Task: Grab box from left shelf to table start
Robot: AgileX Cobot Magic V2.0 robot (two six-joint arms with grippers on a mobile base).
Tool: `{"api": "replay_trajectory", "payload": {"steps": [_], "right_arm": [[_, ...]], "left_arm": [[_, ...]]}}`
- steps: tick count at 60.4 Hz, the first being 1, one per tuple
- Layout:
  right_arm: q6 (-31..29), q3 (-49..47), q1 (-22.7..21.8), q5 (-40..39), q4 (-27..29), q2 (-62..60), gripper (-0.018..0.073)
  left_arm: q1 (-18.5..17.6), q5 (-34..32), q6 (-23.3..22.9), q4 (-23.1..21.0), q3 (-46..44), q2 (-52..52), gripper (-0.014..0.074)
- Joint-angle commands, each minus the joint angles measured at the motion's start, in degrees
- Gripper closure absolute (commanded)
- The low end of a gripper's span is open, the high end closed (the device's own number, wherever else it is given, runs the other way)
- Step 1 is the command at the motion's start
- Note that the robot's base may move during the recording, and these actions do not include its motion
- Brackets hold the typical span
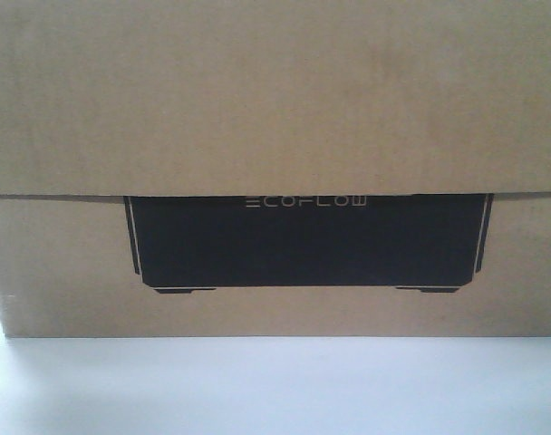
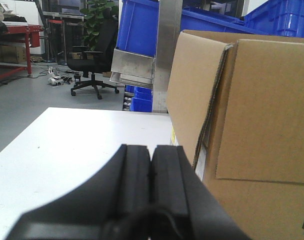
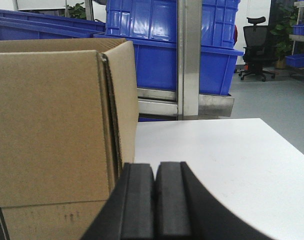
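Straight ahead in the front-facing view, the ECOFLOW carton (image 1: 275, 136) fills nearly everything, standing on the white table (image 1: 275, 385); its upper flap overlaps the top edge of the black printed panel (image 1: 307, 240) with the pale lettering.

From the left wrist view, the left gripper (image 2: 151, 162) sits low over the table (image 2: 82, 145), its two black pads pressed together with nothing between them. The carton (image 2: 262, 120) stands just beside it on the right, apart from the fingers. Behind rise a steel shelf upright (image 2: 168, 50), blue plastic bins (image 2: 139, 25) and, farther off on the grey floor, a black office chair (image 2: 97, 60).

From the right wrist view, the right gripper (image 3: 154, 192) is likewise closed on nothing, close to the carton's (image 3: 52, 120) corner on its left. Blue bins (image 3: 157, 45) rest on the shelf's steel rail (image 3: 202, 102) beyond the table (image 3: 222, 155).
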Motion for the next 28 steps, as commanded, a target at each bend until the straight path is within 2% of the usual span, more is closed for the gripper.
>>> {"api": "replay_trajectory", "payload": {"steps": [1,28], "right_arm": [[-0.53,-0.12,-0.27,-5.40,-0.33,-0.22,0.0541],[-0.53,-0.12,-0.27,-5.40,-0.33,-0.22,0.0541]], "left_arm": [[0.02,-4.84,0.07,-0.36,1.68,-0.86,0.0679],[0.02,-4.84,0.07,-0.36,1.68,-0.86,0.0679]]}}
